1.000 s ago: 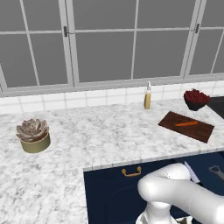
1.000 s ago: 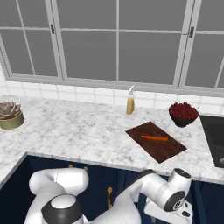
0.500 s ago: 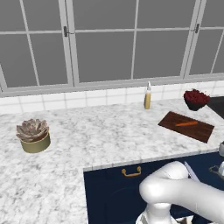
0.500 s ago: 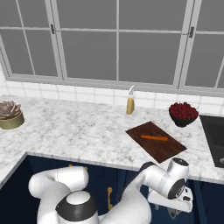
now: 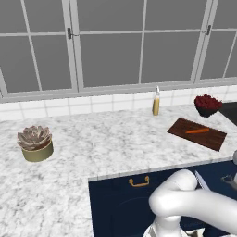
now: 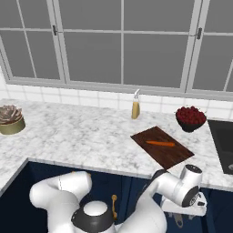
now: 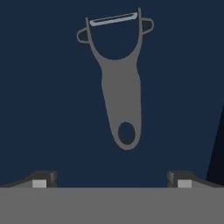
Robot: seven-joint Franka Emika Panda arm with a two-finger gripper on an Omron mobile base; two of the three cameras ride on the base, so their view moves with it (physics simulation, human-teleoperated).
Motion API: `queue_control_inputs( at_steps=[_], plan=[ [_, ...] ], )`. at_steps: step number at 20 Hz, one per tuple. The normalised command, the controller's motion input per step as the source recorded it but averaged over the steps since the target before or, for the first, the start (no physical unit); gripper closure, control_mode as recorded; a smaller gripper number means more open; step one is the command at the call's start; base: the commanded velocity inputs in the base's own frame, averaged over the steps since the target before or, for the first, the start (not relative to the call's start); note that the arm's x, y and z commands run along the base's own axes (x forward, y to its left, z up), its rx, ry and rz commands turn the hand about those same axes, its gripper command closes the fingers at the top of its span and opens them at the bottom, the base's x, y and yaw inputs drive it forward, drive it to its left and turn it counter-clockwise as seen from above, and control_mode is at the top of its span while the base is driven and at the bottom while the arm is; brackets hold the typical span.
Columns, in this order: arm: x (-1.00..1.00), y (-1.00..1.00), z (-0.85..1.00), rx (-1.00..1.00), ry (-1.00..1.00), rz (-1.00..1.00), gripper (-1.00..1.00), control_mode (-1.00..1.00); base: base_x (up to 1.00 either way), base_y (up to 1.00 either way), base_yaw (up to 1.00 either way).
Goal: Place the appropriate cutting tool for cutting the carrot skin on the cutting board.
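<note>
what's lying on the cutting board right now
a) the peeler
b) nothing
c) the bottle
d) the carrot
d: the orange carrot lies alone on the dark cutting board, while the peeler lies on a dark blue surface ahead of the open pincer, and the bottle stands on the counter behind the board.

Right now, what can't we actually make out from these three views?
- Peeler, hand view: lies on a flat dark blue surface; what that surface is, a drawer or not, cannot be told.
- Gripper, hand view: jaws stand wide apart, but the frame bottom cuts the fingers.
- Knife, left base view: partly hidden behind the arm.
- Bowl, right base view: red contents too small to name.
</note>
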Motion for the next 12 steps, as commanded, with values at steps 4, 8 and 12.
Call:
queue_control_inputs(
  at_steps=[4,8,12],
  plan=[
    [0.15,-0.02,-0.15,0.00,-0.03,0.09,-1.00,-1.00,0.00,0.00,0.00],
    [0.21,0.00,-0.19,0.00,-0.01,0.05,-1.00,-1.00,0.00,0.00,0.00],
    [0.20,0.00,-0.35,0.00,0.00,0.04,-1.00,-1.00,0.00,0.00,0.00]
  ],
)
